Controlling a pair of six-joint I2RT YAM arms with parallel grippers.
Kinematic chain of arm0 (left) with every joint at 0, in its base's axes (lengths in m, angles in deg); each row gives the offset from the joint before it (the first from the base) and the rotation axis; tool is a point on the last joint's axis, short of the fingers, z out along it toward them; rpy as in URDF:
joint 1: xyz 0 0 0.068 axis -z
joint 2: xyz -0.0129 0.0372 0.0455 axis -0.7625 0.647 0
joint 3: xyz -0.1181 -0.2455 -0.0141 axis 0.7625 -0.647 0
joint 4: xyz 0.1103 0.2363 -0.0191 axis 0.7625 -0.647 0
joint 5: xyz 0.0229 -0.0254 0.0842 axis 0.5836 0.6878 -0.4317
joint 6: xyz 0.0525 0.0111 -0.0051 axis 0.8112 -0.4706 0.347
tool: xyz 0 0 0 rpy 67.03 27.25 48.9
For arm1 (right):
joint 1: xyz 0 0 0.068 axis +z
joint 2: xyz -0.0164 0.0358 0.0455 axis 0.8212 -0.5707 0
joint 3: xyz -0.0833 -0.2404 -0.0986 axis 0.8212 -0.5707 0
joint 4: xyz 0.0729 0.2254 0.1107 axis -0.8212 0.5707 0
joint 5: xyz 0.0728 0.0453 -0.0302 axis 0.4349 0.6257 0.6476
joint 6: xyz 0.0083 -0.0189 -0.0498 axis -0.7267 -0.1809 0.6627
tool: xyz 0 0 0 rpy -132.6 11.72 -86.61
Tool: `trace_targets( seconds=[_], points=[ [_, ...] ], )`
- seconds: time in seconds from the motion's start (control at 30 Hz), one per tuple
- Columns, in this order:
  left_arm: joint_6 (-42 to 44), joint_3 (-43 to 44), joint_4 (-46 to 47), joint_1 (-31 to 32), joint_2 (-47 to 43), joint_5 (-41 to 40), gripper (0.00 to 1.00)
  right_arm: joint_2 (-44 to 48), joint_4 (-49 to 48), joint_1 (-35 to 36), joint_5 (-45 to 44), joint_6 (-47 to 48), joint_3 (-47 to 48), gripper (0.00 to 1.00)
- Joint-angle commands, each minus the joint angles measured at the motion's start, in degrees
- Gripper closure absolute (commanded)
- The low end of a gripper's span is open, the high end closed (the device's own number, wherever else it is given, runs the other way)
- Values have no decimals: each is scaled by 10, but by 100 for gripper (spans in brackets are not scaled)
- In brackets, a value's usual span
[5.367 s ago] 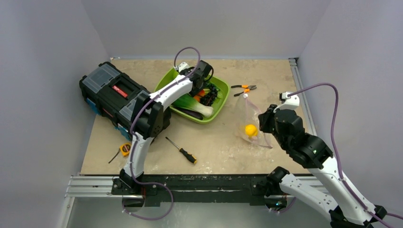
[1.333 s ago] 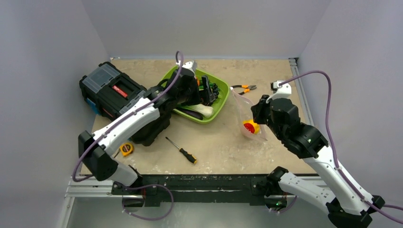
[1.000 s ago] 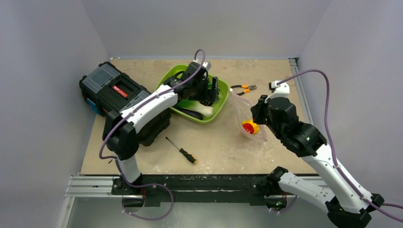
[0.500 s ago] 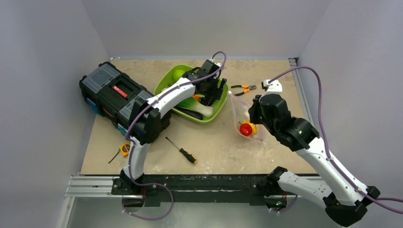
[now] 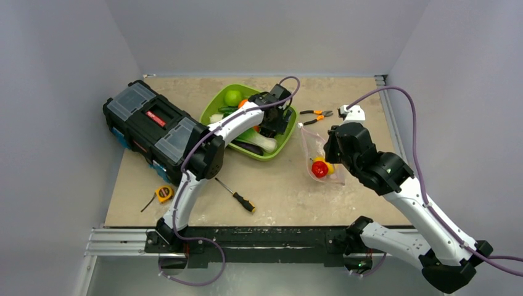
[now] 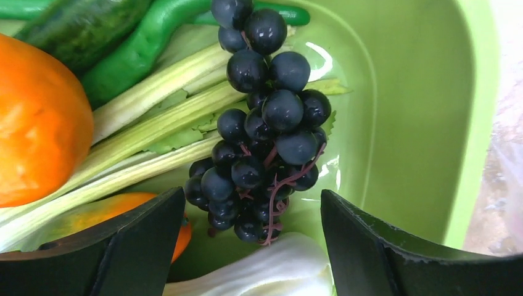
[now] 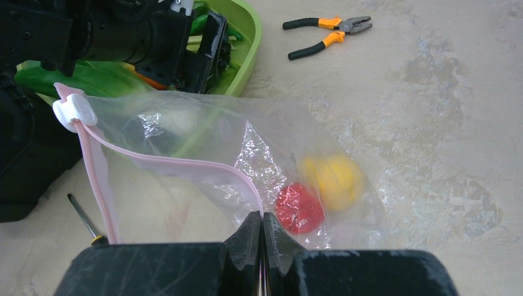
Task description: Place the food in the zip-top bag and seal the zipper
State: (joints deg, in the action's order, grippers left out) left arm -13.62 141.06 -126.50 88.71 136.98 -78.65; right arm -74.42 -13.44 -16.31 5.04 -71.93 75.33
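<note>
The left gripper [image 6: 250, 237] hangs open over the dark grapes [image 6: 265, 123] in the tray [image 6: 425, 123] near the far edge of the table [image 5: 277, 185], and a loose pinch could drop them short of the zip-top bag [image 7: 203, 135], which the closed right gripper [image 7: 262, 231] pinches at its mouth.

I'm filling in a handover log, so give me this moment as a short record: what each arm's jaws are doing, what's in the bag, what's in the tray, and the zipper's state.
left jaws: open, poised around the dark grapes in the lime-green tray, not closed on them
right jaws: shut on the zip-top bag at its mouth edge
in bag: red pepper, yellow bell pepper
in tray: grapes, orange, bok choy, green pods
zipper: unsealed, mouth open
</note>
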Motion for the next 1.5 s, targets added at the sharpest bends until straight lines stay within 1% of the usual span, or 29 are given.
trace_targets(
  seconds=[0.0,0.1,0.2,0.3,0.37,0.43,0.5,0.77,1.13,1.33,1.47],
  points=[
    [-12,33,-29,2,18,-2,21,4,6,1,-9,-8,14,100],
    [-21,40,-37,2,27,-1,27,4,6,1,-8,-8,15,100],
    [-22,42,-36,2,35,6,35,5,7,1,-7,-8,12,100],
    [-22,43,-33,2,40,12,48,6,7,1,-5,-8,14,100],
    [-19,50,-34,2,41,17,62,7,7,1,-6,-8,15,100],
    [-17,56,-38,2,38,20,73,9,7,1,-6,-10,15,100],
    [-15,58,-38,1,29,27,81,11,6,1,-6,-12,12,100],
    [-17,55,-51,-6,-35,48,100,15,-6,1,-1,-15,7,100],
    [-43,58,-76,-21,-126,90,100,38,-18,1,8,-25,-4,100],
    [-45,80,-122,-27,-182,110,100,36,-38,1,11,-24,-4,100],
    [-58,81,-159,-33,-235,169,100,26,-52,1,10,-18,5,100]
  ],
)
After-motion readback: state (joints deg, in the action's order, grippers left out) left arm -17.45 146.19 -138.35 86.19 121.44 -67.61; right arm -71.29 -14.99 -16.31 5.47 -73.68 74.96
